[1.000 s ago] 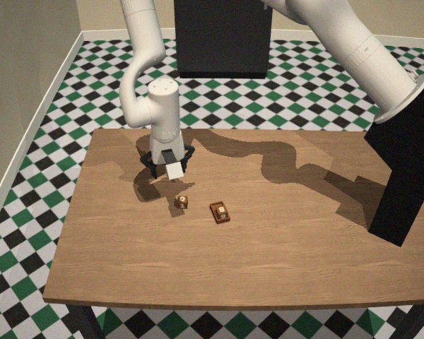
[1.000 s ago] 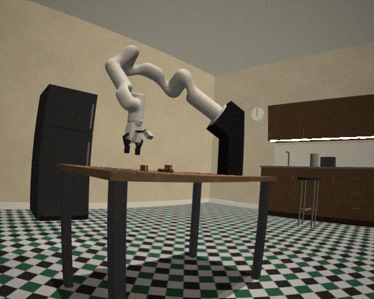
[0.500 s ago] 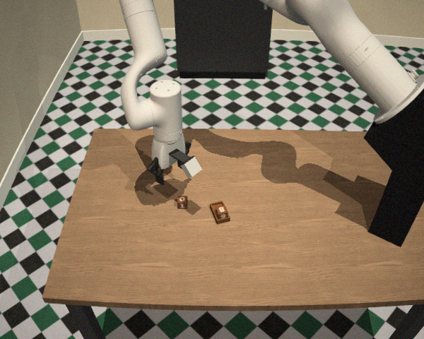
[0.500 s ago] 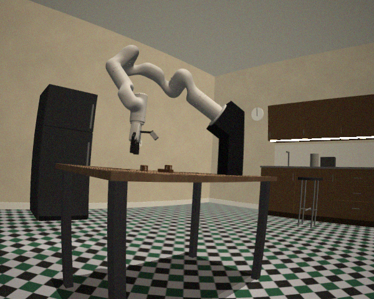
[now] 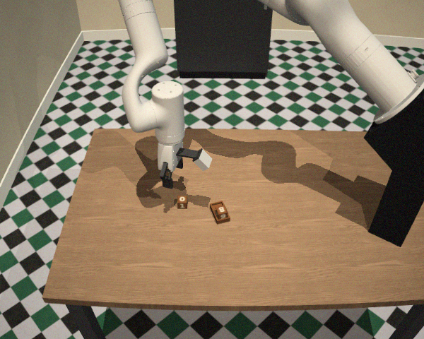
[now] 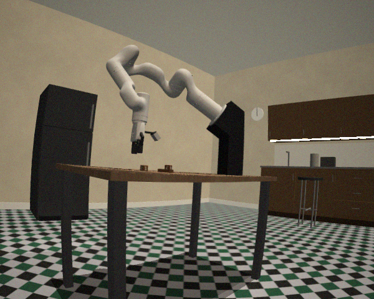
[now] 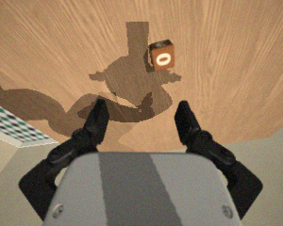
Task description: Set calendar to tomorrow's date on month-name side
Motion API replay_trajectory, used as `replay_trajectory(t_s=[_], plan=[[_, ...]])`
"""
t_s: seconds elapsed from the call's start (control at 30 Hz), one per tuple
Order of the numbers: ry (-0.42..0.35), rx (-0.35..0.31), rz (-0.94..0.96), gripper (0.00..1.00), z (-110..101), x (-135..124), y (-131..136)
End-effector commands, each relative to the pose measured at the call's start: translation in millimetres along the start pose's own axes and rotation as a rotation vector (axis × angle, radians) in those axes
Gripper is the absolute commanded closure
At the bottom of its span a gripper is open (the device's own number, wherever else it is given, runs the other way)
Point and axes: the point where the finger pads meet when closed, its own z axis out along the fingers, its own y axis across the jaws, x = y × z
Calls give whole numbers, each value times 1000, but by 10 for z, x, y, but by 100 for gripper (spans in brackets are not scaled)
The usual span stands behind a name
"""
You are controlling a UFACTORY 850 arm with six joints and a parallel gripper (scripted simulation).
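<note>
The fingers of the gripper (image 5: 167,179) (image 6: 137,147) (image 7: 142,110) are found spread wide, with nothing held between them, and are raised above the wooden table (image 5: 205,263) (image 6: 193,176). A loose cube (image 5: 182,202) (image 6: 144,167) (image 7: 162,56) is noted on the table top, below the fingertips and offset to one side, near them in plan; a 0 is shown on its top and a 1 on one side. Farther from the fingers, beyond that cube, the tray (image 5: 215,215) (image 6: 161,170) is seated on the table, with a second cube (image 5: 222,212) (image 6: 168,167) marked 8 and 9 contained in it.
</note>
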Motion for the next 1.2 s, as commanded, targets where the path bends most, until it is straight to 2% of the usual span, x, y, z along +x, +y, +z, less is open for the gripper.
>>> replay_trajectory(t_s=[0.0, 0.07, 0.2, 0.5, 0.6, 0.67, 1.07, 1.17], plan=[[13, 9, -110, 0, -8, 16, 19], [13, 8, -226, 0, -14, 40, 38], [13, 7, -314, 0, -18, 58, 53], [14, 5, -641, 0, -35, 125, 106], [14, 5, -656, 0, -36, 128, 108], [14, 4, -784, 0, -43, 154, 128], [15, 2, -1169, 0, -64, 232, 188], [15, 2, -1181, 0, -65, 234, 190]])
